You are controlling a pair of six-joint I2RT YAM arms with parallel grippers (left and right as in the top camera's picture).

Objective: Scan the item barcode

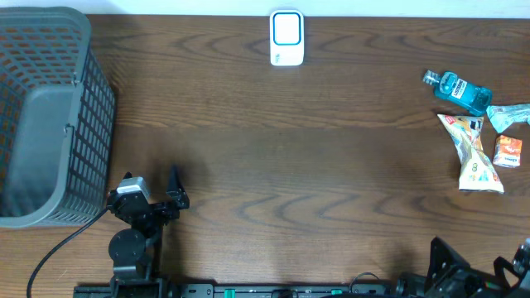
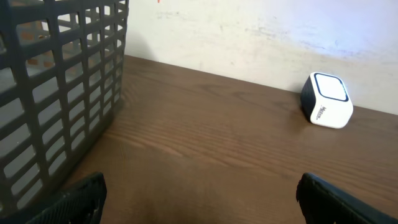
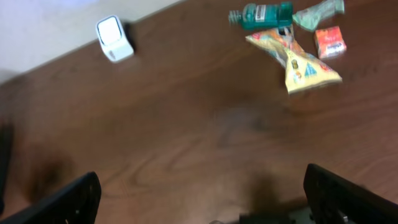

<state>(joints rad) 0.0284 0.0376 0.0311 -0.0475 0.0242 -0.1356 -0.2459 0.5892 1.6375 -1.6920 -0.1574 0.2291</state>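
A white barcode scanner (image 1: 287,37) with a blue-rimmed window stands at the table's far edge, also visible as the scanner (image 2: 326,99) and the scanner (image 3: 115,38). The items lie at the far right: a blue mouthwash bottle (image 1: 460,91), a snack bag (image 1: 474,153), a small orange box (image 1: 508,151) and a pale green packet (image 1: 509,114). My left gripper (image 1: 176,192) is open and empty near the basket, far from the items. At the front right, my right gripper (image 1: 480,261) is open over bare wood, well short of the snack bag (image 3: 295,59).
A large grey mesh basket (image 1: 50,116) fills the left side of the table, its wall close to my left gripper (image 2: 202,205). A black cable (image 1: 58,248) runs off the front left. Bare wood lies between my right gripper (image 3: 202,202) and the snack bag.
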